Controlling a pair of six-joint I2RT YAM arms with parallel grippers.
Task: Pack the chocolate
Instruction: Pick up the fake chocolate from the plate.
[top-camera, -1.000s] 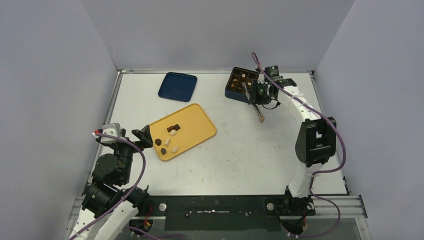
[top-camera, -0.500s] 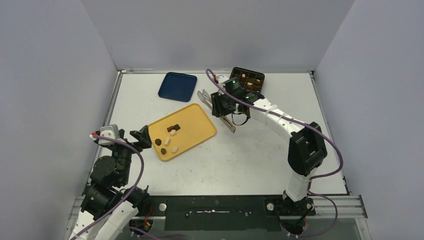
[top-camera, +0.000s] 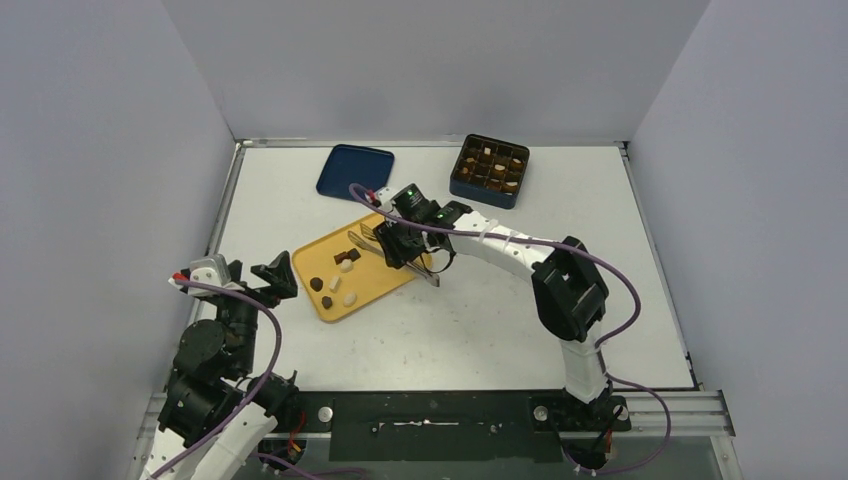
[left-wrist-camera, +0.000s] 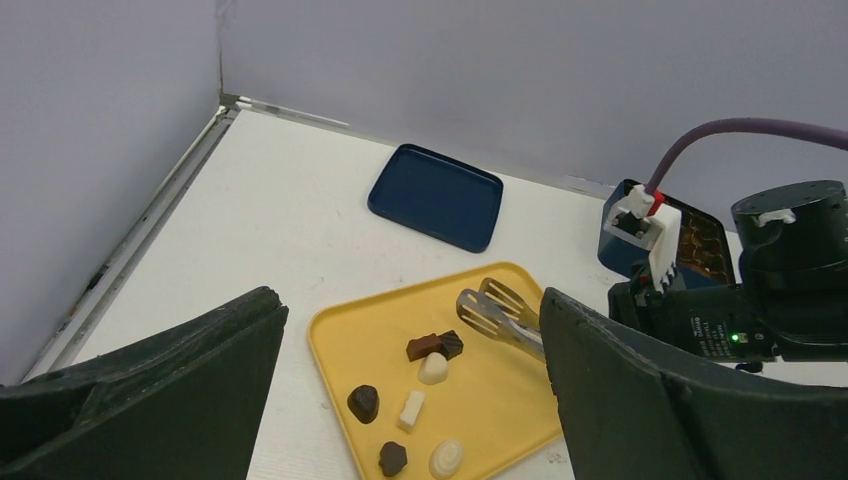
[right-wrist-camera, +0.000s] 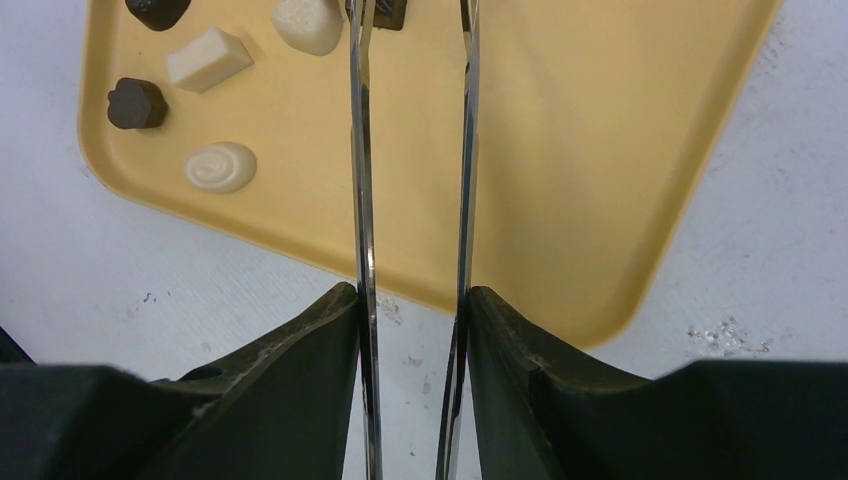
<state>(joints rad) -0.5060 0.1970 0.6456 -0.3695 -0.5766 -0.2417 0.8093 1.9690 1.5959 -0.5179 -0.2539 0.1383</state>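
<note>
Several chocolate pieces (top-camera: 334, 283), dark, brown and white, lie on the yellow tray (top-camera: 375, 282); closer views show a white swirl (right-wrist-camera: 221, 167) and a brown block (left-wrist-camera: 428, 347). More pieces fill the dark blue gridded box (top-camera: 489, 171) at the back right. My right gripper (top-camera: 405, 245) is shut on metal tongs (left-wrist-camera: 497, 312). The tong blades (right-wrist-camera: 362, 150) stand apart over the tray with nothing between them, their tips just right of the brown and dark pair. My left gripper (top-camera: 275, 280) stands open off the tray's left edge, holding nothing.
A dark blue flat lid (top-camera: 355, 173) lies behind the yellow tray. The right arm reaches across the middle of the table from its base at the near right. Grey walls close the table on three sides.
The right arm has swung left from the gridded box to above the yellow tray, carrying the tongs, whose blades have spread. The left gripper has shifted slightly left.
</note>
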